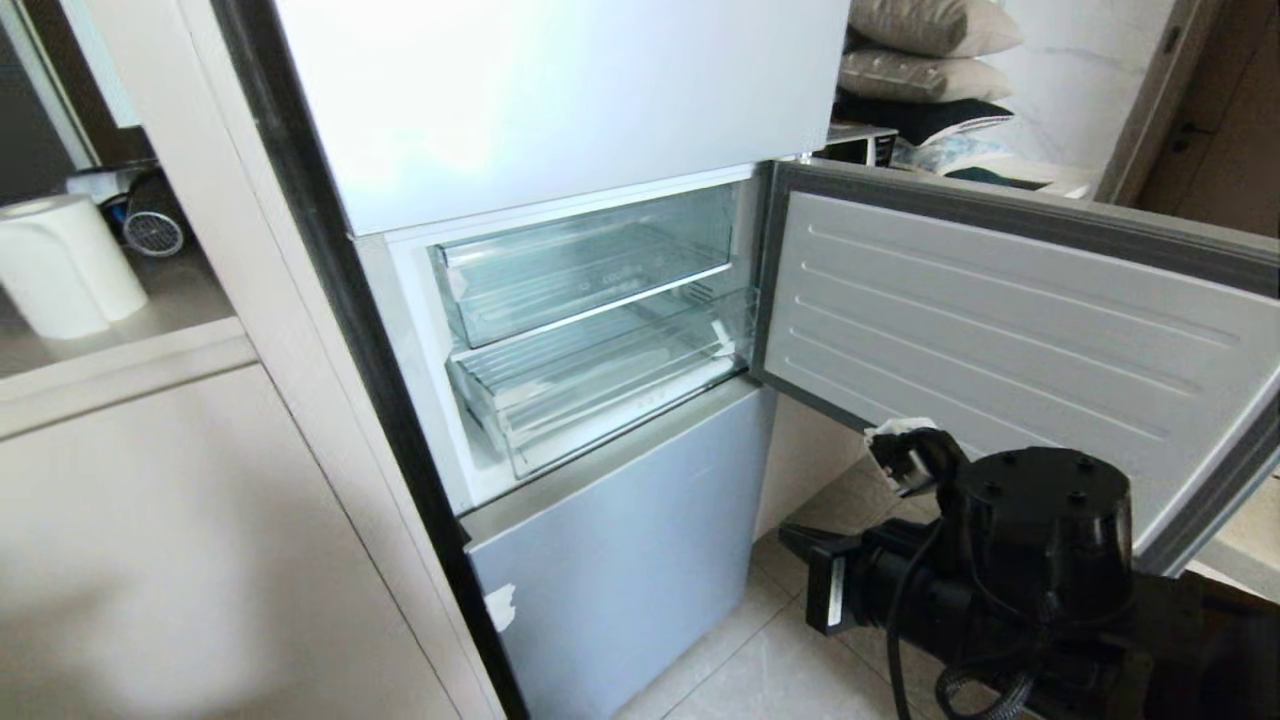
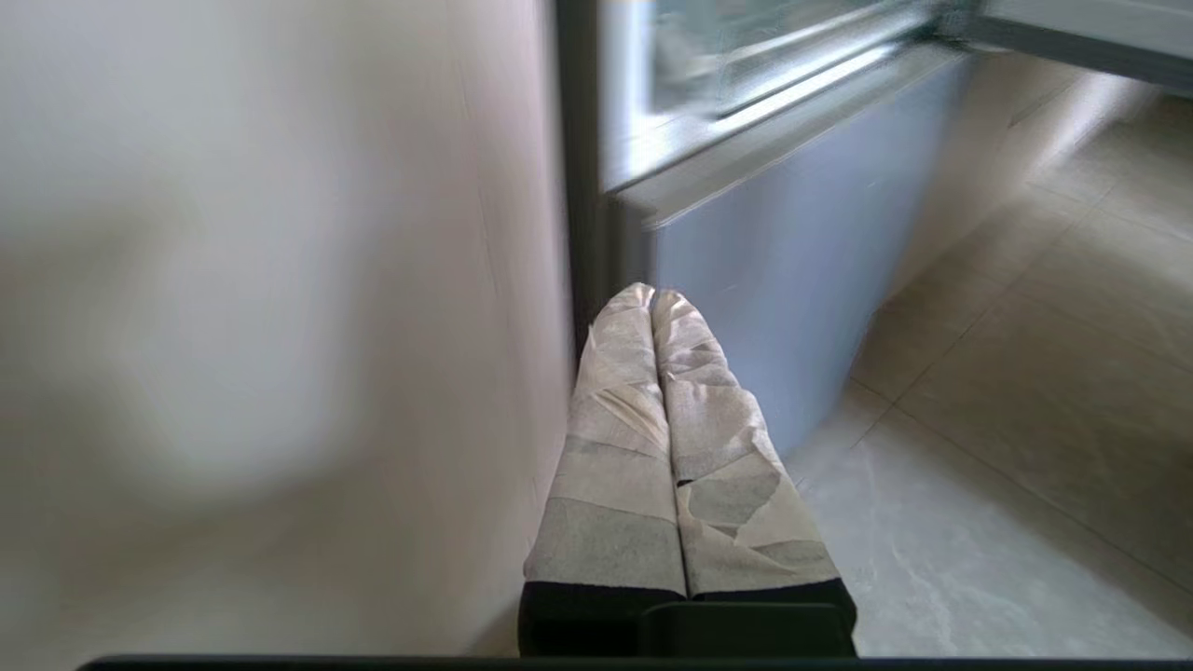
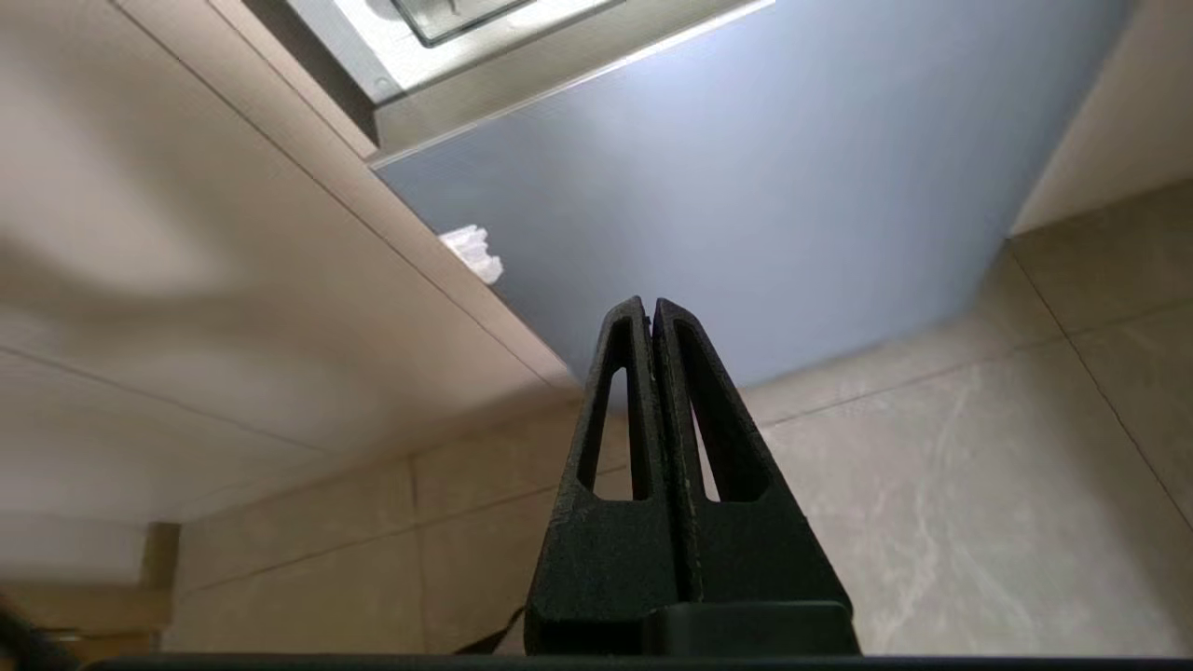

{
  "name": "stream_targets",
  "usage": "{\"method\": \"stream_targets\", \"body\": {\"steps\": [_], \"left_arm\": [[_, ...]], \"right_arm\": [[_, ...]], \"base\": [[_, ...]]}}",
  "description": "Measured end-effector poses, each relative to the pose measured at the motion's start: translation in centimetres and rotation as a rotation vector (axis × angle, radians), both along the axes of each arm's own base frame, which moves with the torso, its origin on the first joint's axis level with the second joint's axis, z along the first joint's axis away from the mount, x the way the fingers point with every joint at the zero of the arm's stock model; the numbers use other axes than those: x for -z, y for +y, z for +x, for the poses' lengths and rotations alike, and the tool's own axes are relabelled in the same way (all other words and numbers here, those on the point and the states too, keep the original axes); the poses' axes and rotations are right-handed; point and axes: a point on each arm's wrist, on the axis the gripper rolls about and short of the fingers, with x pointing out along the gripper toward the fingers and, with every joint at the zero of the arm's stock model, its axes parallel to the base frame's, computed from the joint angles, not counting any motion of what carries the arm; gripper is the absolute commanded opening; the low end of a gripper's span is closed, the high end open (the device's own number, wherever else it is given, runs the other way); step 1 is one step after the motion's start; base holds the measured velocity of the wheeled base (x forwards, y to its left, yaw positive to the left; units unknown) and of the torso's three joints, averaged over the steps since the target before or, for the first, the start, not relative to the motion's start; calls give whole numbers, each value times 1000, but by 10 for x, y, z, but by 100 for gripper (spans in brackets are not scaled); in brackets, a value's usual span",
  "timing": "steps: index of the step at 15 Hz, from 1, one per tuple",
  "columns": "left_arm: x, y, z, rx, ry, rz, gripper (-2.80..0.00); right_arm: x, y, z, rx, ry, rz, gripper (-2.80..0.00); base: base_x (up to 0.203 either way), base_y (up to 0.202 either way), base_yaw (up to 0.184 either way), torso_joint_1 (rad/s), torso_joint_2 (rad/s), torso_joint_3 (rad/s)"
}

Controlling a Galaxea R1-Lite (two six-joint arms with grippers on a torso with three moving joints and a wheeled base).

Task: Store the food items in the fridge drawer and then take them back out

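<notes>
Drawer (image 1: 610,385), clear and empty, sits partly open in the fridge (image 1: 560,100) behind the swung-open door (image 1: 1000,320); no food shows. Right hand (image 3: 651,312), pressed together and holding nothing, hangs low near the floor; left hand (image 2: 652,300) likewise. Next likely step: pulling the drawer further out.

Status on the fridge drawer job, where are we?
Done: fridge door is swung open, exposing the fridge drawer. The drawer looks empty and no food item shows in any view. In hand: nothing; right gripper is shut and empty, low over the floor tiles; left gripper shut, empty, idle. Left: storing or retrieval; which phase can't be told.
</notes>
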Motion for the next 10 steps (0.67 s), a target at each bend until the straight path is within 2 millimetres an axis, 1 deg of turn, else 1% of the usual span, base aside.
{"method": "stream_targets", "body": {"steps": [3, 6, 8, 9, 10], "left_arm": [[0, 0, 0, -1, 0, 0, -280], [0, 0, 0, 0, 0, 0, -280], [0, 0, 0, 0, 0, 0, -280], [0, 0, 0, 0, 0, 0, -280], [0, 0, 0, -1, 0, 0, -280]], "right_arm": [[3, -7, -5, 10, 8, -6, -280], [4, -12, -2, 32, 12, -9, -280], [9, -23, 6, 81, 25, -23, -280], [14, -28, 12, 111, 36, -37, -280], [19, -32, 20, 138, 44, -44, -280]], "base": [[1, -8, 173, 2, 2, 5], [0, -8, 173, 2, 0, 5], [-1, -9, 154, 2, 3, 1], [3, -2, 102, 2, 2, 1], [0, 0, 0, 0, 0, 0]]}}
